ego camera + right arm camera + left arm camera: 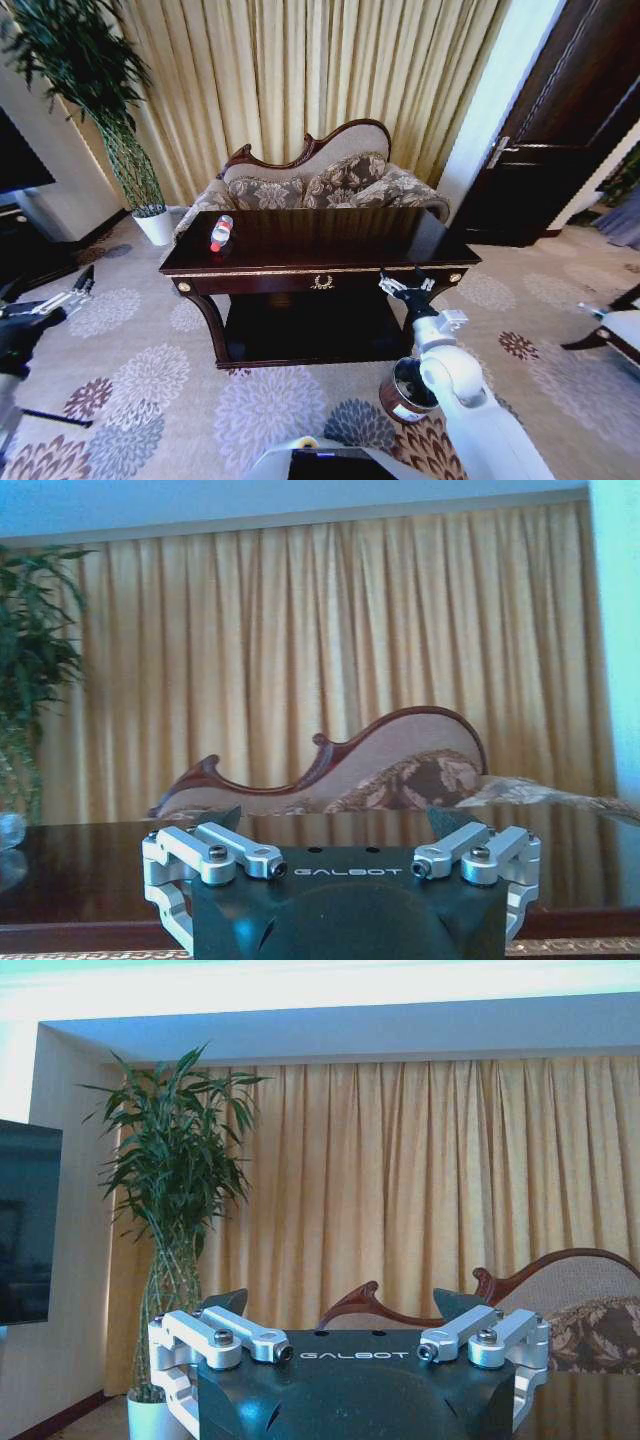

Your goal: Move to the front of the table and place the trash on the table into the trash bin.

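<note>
The dark glossy table (330, 245) stands in the middle of the head view, with a gold ornament on its drawer. A clear bottle (221, 233) with a red cap and label lies on the table's left part. It also shows as the clear bottle (10, 832) at the edge of the tabletop (100, 870) in the right wrist view. The brown trash bin (402, 392) stands on the carpet by the table's right front leg, partly hidden by my right arm. My right gripper (407, 282) (337, 818) is open at the table's right front edge. My left gripper (82, 283) (340, 1305) is open, well to the table's left.
A carved-back patterned sofa (320, 180) sits right behind the table. A tall plant in a white pot (152, 225) stands at the back left, a dark cabinet (25, 245) at far left. A dark door (560, 130) and a chair (620, 330) are on the right. Flowered carpet (260, 410) lies in front.
</note>
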